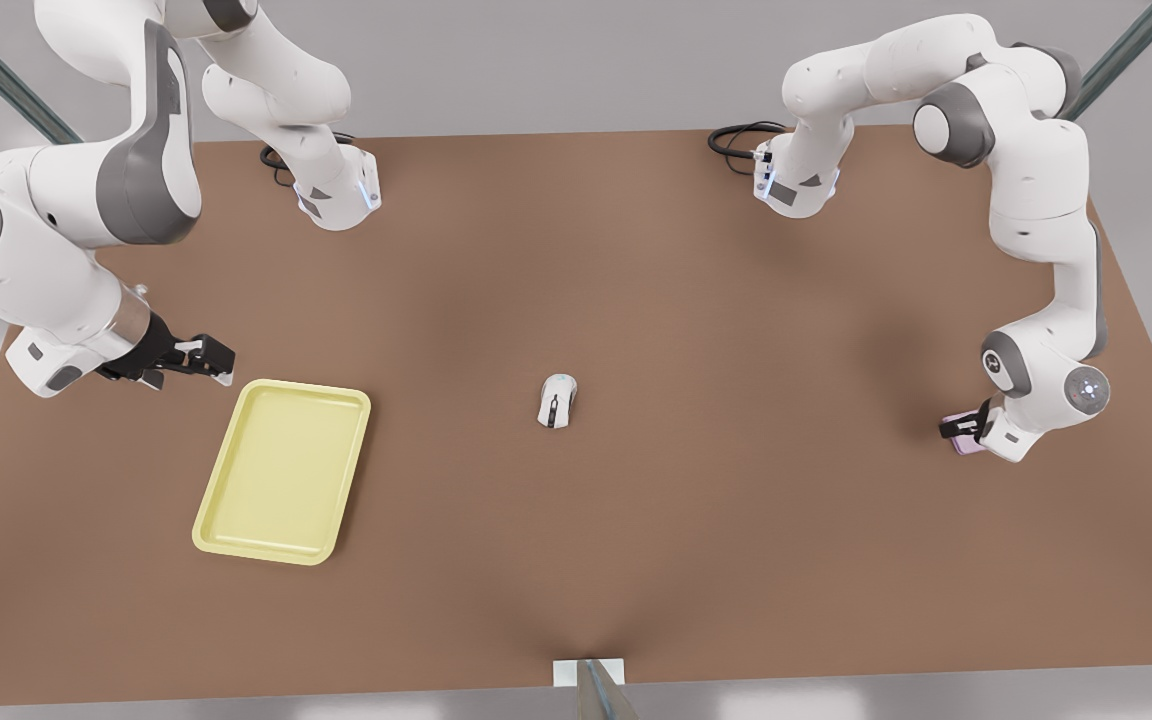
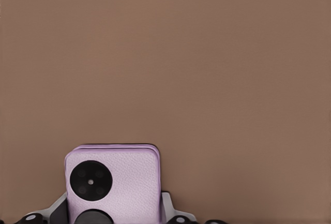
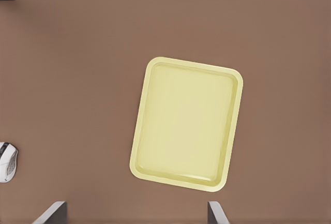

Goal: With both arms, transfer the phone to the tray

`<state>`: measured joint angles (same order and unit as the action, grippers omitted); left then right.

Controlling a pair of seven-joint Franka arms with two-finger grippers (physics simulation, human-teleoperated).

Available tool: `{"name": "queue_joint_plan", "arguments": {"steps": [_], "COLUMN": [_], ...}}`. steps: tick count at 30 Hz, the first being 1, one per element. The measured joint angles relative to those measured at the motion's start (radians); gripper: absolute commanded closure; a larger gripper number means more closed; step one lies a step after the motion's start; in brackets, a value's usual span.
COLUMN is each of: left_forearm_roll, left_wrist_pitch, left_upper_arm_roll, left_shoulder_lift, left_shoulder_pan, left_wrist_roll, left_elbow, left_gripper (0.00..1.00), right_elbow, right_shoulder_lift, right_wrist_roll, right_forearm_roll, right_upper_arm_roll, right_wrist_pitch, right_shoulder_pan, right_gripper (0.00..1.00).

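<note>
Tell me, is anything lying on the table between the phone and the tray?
Yes. The white computer mouse lies mid-table, roughly between the phone at the left gripper on the front view's right and the tray. The right gripper waits beside the tray.

Left gripper (image 1: 958,430), black two-finger on the white jointed arm at the front view's right: low at the table, forearm folded down, fingers (image 2: 166,207) closed against both sides of the small pale pink flip phone (image 2: 114,182). Right gripper (image 1: 204,362), front view's left: raised, tilted, fingers (image 3: 51,213) spread wide, holding nothing.
</note>
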<state>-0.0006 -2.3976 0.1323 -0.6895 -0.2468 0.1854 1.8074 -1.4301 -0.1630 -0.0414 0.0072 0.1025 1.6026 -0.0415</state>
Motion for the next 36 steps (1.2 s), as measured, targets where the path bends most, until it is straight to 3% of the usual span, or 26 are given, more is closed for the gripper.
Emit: {"name": "queue_joint_plan", "arguments": {"steps": [9,15,16,19,23,27,30,33,34,35,36], "left_forearm_roll": [-0.003,-0.004,-0.004,-0.005,-0.014,-0.027,-0.032,-0.035,-0.036,-0.037,-0.039], "left_wrist_pitch": [0.021,0.082,0.09,0.18,0.269,0.269,0.248,0.2,0.182,0.163,0.145], "left_upper_arm_roll": [-0.016,-0.074,-0.094,-0.115,-0.124,-0.129,-0.184,-0.247,-0.268,-0.282,-0.29], "left_shoulder_lift": [0.05,0.116,0.094,-0.082,-0.242,-0.356,-0.372,-0.391,-0.399,-0.404,-0.407], "left_shoulder_pan": [0.006,0.333,0.377,0.572,0.757,0.832,0.856,0.863,0.866,0.867,0.864], "left_wrist_roll": [-0.005,-0.134,-0.17,-0.311,-0.518,-0.709,-0.827,-0.924,-0.953,-0.979,-1.002], "left_elbow": [0.006,-0.009,-0.047,-0.38,-0.643,-0.811,-0.838,-0.843,-0.854,-0.861,-0.863], "left_gripper": [0.29,0.29,0.29,0.29,0.29,0.29,0.29,0.25,0.17,0.0,0.0], "right_elbow": [0.002,0.003,0.004,0.006,0.008,0.012,0.009,-0.022,-0.043,-0.054,-0.074], "right_shoulder_lift": [-0.003,-0.027,-0.032,-0.043,-0.051,-0.056,-0.054,-0.036,-0.024,-0.018,-0.005], "right_wrist_roll": [-0.001,-0.004,-0.004,-0.006,-0.006,-0.006,-0.006,-0.005,-0.005,-0.005,-0.005], "right_forearm_roll": [-0.003,-0.005,-0.004,-0.001,0.0,-0.001,-0.005,-0.007,-0.007,-0.008,-0.008], "right_upper_arm_roll": [0.0,0.0,0.0,0.001,0.002,0.001,-0.001,0.009,0.01,0.012,0.013], "right_wrist_pitch": [-0.003,-0.003,-0.002,0.0,0.009,0.017,0.031,0.049,0.058,0.065,0.072], "right_shoulder_pan": [0.002,0.003,0.003,0.003,0.002,0.001,0.001,0.003,0.008,0.013,0.016], "right_gripper": [0.0,0.0,0.0,0.0,0.0,0.0,0.0,0.0,0.0,0.0,0.0]}}
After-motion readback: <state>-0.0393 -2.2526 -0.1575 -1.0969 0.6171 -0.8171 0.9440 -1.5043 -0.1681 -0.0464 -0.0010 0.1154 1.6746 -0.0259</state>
